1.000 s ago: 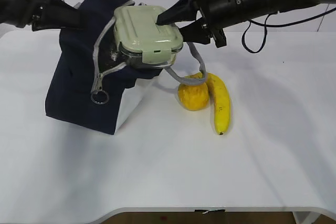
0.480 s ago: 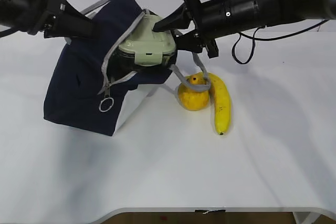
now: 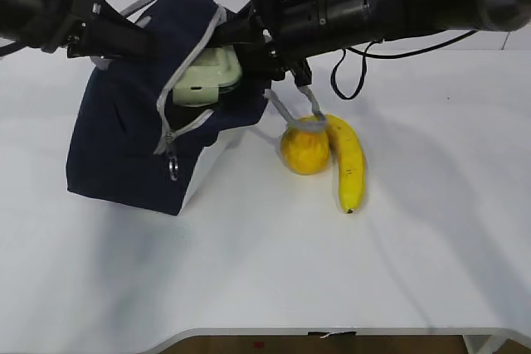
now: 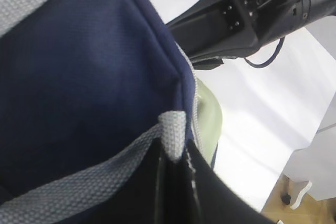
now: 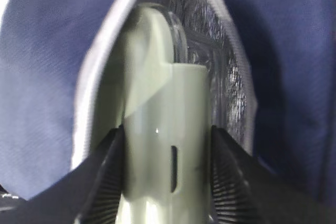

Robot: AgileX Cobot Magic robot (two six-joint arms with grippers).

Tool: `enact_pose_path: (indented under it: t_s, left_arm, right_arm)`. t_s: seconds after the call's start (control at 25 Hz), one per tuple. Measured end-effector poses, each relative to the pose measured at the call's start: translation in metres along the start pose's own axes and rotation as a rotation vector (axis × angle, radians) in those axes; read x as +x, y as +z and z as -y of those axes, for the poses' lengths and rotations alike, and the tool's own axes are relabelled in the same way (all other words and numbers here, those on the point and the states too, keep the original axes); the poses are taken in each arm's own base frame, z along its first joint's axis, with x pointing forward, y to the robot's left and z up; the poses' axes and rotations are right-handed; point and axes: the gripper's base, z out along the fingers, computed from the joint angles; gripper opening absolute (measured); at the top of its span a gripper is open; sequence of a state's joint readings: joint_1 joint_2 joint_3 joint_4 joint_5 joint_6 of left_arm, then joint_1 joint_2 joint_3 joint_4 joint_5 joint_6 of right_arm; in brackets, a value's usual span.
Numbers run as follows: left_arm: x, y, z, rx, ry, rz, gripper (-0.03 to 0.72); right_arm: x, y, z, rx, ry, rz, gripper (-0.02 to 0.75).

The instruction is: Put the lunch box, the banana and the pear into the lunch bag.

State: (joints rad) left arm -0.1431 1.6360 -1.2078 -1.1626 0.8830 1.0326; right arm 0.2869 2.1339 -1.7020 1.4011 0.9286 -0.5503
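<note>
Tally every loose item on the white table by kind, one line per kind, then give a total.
Fruit: 2, a curved yellow banana and a squat yellow-orange pear.
Containers: 1, a clear lunch box with a sage-green lid, partly inside the bag's opening.
Bags: 1, a boxy navy-blue fabric lunch bag.
Total: 4.

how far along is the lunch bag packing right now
Nothing is fully packed yet. In hand: the right gripper holds the lunch box partway through the lunch bag opening, while the left gripper grips the bag's top edge. Left: the pear and banana lie on the table.
</note>
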Motion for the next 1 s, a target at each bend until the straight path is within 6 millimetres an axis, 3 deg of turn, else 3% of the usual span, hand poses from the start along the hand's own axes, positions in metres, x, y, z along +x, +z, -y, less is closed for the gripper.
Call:
enact_pose_path:
  t_s: [0.52,0.8,1.0]
  left_arm:
    - [0.002,0.000,0.001,0.010,-0.019,-0.034,0.013]
    - [0.000,-0.001,0.000,-0.011,-0.044,-0.042,0.013]
    - [0.006,0.016,-0.015,-0.014,-0.102,-0.062,0.013]
  right_arm:
    - [0.012,0.020,-0.005,0.026,-0.058,-0.023,0.369]
    - [0.016,0.034,0.020,0.056,-0.070,-0.047,0.369]
    - [0.018,0.040,0.034,0.074,-0.080,-0.056,0.369]
